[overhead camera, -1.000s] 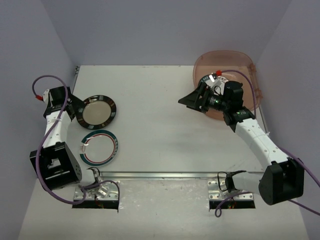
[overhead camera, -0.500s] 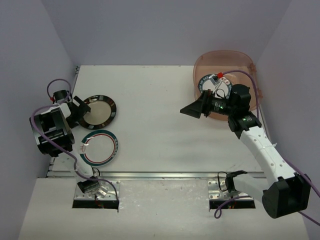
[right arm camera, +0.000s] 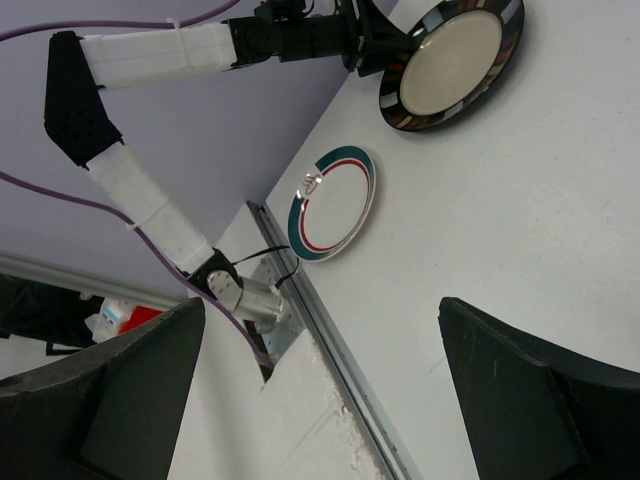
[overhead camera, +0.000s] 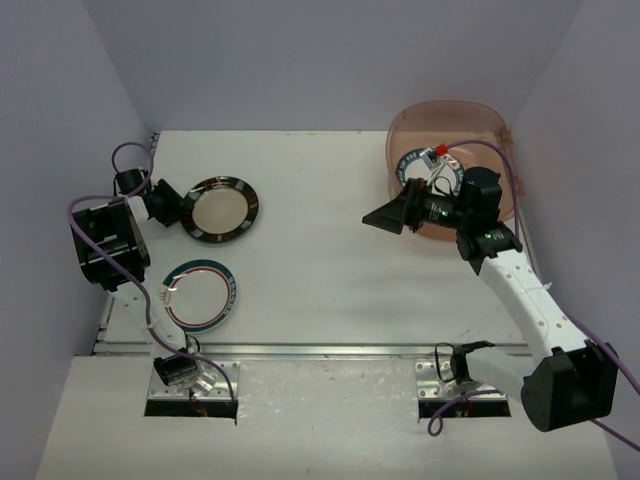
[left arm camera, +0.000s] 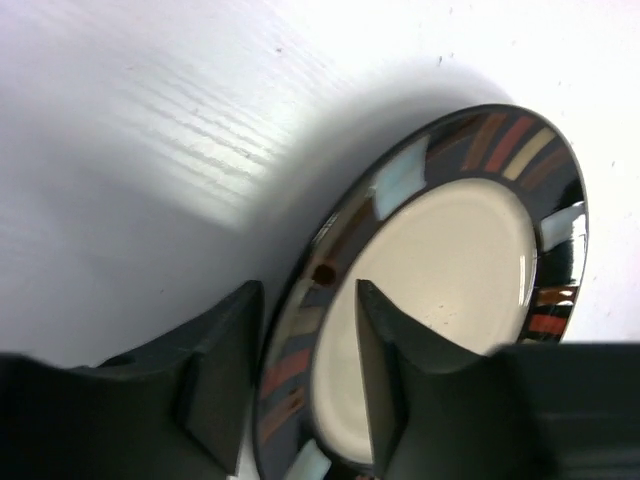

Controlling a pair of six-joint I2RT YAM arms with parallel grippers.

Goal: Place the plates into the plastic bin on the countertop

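Pick-up is in hand: the left end effector (left arm camera: 305, 330) pinches the striped rim of the glossy black-rimmed plate (overhead camera: 222, 209) at the left side of the bench (overhead camera: 320, 250), with the red-teal plate (overhead camera: 200, 296) lying flat nearby. Next, I judge, comes a level carry to the translucent, round-cornered plastic bin (overhead camera: 450, 115) at far right, where the right end effector (overhead camera: 388, 214) hangs open and empty.

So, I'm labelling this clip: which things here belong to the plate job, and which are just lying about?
Job:
black-rimmed plate, held by the left gripper; red-teal plate; plastic bin with one plate inside; countertop.

Lying about:
nothing loose, only the metal rail and purple cables.
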